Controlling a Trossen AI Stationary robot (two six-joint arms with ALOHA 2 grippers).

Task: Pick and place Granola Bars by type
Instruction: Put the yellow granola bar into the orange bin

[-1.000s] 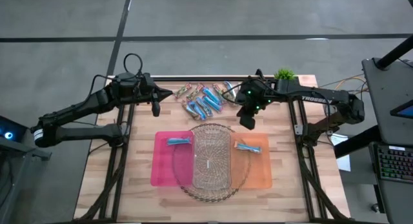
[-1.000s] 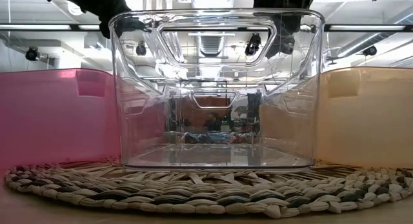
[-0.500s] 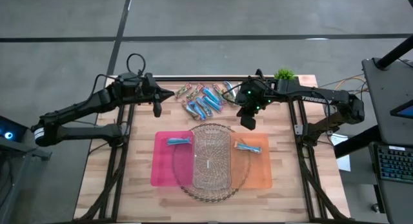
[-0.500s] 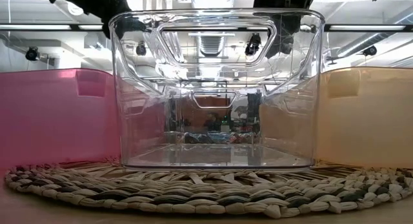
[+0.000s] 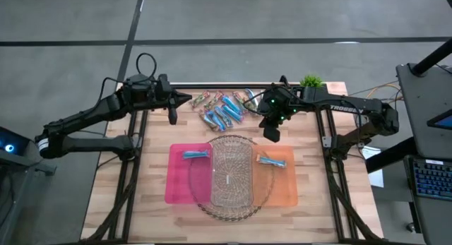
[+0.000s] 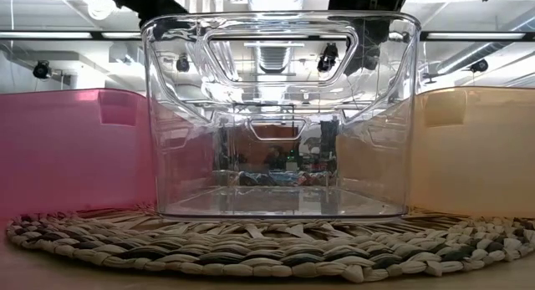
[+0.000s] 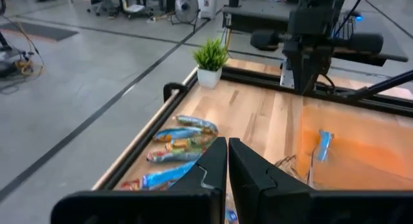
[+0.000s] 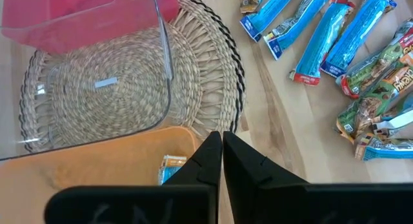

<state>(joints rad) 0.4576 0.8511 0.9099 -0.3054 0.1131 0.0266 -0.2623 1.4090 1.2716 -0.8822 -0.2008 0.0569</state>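
Note:
The granola bars (image 5: 222, 107) lie in a loose pile on the wooden table near its far edge, blue ones (image 8: 322, 30) next to brown and green ones (image 8: 377, 82). They also show in the left wrist view (image 7: 174, 146). One blue bar (image 5: 196, 154) lies in the pink bin (image 5: 176, 185). Another bar (image 5: 270, 162) lies in the orange bin (image 5: 286, 185). My left gripper (image 5: 171, 112) hangs shut and empty to the left of the pile. My right gripper (image 5: 270, 132) hangs shut and empty to the right of the pile, by the orange bin's far end.
A clear bin (image 5: 232, 173) stands on a round woven mat (image 5: 205, 202) between the pink and orange bins. In the low view it fills the middle (image 6: 280, 114). A small green potted plant (image 5: 311, 81) stands at the far right corner. Black rails (image 5: 131, 153) run along the table's sides.
My left gripper has risen a little and drifted toward the table's far edge, still shut. In the low view its dark shape has nearly left the top of the picture.

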